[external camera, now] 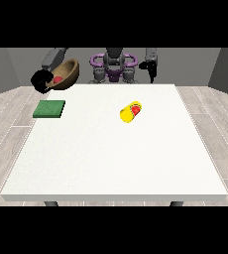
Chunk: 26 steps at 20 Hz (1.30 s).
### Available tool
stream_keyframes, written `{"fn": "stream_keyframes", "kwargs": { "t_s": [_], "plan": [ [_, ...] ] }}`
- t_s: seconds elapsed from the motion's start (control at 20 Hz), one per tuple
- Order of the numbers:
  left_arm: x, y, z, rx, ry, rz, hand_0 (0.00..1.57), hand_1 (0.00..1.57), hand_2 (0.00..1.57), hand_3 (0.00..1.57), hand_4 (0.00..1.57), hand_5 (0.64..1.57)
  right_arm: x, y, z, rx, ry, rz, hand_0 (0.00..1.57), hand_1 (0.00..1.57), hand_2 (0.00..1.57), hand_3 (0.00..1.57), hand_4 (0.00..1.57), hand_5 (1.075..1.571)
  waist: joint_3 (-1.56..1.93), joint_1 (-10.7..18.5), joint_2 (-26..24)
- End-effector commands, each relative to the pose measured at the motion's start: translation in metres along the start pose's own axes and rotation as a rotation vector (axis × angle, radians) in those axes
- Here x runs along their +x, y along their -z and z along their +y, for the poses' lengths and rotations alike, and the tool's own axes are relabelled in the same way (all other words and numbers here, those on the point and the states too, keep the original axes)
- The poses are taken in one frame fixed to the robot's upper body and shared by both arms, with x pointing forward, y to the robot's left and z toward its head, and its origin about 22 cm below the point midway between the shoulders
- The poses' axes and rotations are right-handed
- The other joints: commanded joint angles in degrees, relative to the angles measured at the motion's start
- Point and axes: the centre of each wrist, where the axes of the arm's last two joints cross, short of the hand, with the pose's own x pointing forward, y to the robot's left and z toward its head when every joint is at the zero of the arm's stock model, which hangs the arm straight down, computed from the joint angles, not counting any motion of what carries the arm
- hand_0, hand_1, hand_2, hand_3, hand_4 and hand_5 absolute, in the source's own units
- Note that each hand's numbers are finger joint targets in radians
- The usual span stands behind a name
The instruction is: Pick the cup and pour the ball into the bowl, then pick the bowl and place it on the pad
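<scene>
Hand at view's left point(41, 81) clamped on bowl point(65, 74), tilted, ball point(58, 79) inside; pad point(49, 109) below hand awaits it. Cup point(131, 111) lies discarded on desk point(116, 158). Other hand point(151, 72) idle, fingers: cannot tell.

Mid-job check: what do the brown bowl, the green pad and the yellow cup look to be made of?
Round brown bowl, held by the hand at the view's left: looks like wood, warm brown with a lighter rim, though grain isn't discernible. Flat green square pad: matte, likely foam or fabric; no shine. Yellow cup, lying on its side: smooth, with a red patch, probably plastic.
</scene>
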Motion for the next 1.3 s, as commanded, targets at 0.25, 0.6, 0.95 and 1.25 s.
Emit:
{"fn": "stream_keyframes", "kwargs": {
  "t_s": [0.25,0.6,0.95,1.25],
  "plan": [
    [-0.017,-0.006,0.008,0.006,-0.015,-0.086,0.0,0.0,0.0,0.0,1.18,1.348,0.029,0.001,-0.065,-0.018,0.052,-0.075,1.57,1.57,1.57,1.21,0.99,1.49,-0.05,0.55,5.47],
    [0.004,0.003,-0.011,0.0,-0.009,-0.141,0.0,0.0,0.0,0.0,1.17,1.356,0.037,-0.003,-0.116,-0.057,0.069,-0.114,1.55,1.55,1.57,0.71,0.87,1.51,-0.02,2.2,9.35],
    [0.018,0.0,-0.009,-0.034,0.022,-0.257,0.0,0.0,0.0,0.0,1.17,1.365,0.085,-0.008,-0.154,-0.258,-0.096,-0.268,1.4,1.4,1.57,0.8,0.0,1.569,-0.03,5.1,14.34],
    [0.0,0.002,-0.049,0.007,0.015,-0.216,0.0,0.0,0.0,0.0,1.18,1.374,0.093,0.01,-0.105,-0.135,-0.114,-0.325,1.18,1.18,1.18,1.27,0.0,1.57,-0.06,0.85,14.97]
  ]
}}
